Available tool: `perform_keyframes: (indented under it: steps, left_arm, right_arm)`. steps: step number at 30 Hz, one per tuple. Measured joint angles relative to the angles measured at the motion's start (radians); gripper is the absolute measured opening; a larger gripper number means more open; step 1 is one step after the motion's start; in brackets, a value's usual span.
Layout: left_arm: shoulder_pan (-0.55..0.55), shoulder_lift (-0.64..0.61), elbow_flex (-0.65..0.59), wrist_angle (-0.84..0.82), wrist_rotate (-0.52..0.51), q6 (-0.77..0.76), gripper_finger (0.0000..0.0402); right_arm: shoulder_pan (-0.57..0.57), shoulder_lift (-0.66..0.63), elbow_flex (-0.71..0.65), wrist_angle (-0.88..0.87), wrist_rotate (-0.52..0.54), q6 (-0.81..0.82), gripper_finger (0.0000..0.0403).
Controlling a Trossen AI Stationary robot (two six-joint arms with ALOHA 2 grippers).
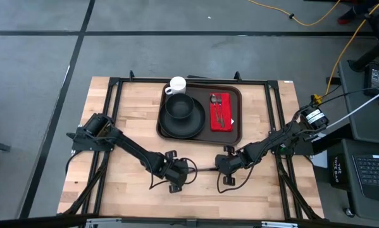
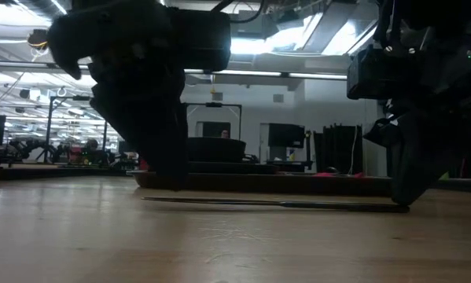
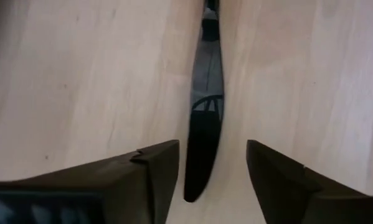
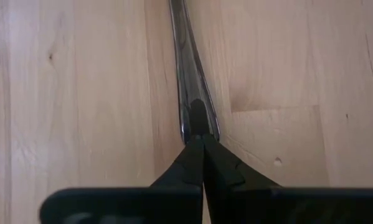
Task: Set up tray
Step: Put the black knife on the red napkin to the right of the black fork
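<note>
One tray (image 1: 236,104) sits at the counter's (image 1: 126,177) far edge. It holds one black plate (image 1: 173,126), one black bowl (image 1: 178,106), one white mug (image 1: 177,85), one red napkin (image 1: 226,113) and one spoon (image 1: 217,113). One knife (image 3: 205,124) lies on the bare counter.

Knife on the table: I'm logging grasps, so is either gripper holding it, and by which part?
The right gripper is shut on the knife at its handle end; the left gripper is open astride the blade tip.

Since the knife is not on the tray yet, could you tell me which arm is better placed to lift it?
Probably the right: its tool is shut on the knife's handle end. The left tool is open, straddling the blade tip flat on the table. The tray lies beyond.
</note>
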Motion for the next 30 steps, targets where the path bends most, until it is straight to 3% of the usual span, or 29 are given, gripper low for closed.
perform_keyframes:
  steps: [7,30]
  left_arm:
    - [0.009,0.000,0.000,-0.001,-0.003,0.001,0.0199]
    - [0.018,0.041,0.003,-0.041,0.049,0.011,0.0200]
  right_arm:
    - [0.000,0.000,0.000,0.000,0.000,0.002,0.0000]
    - [-0.001,0.000,0.000,0.000,0.000,0.002,0.0000]
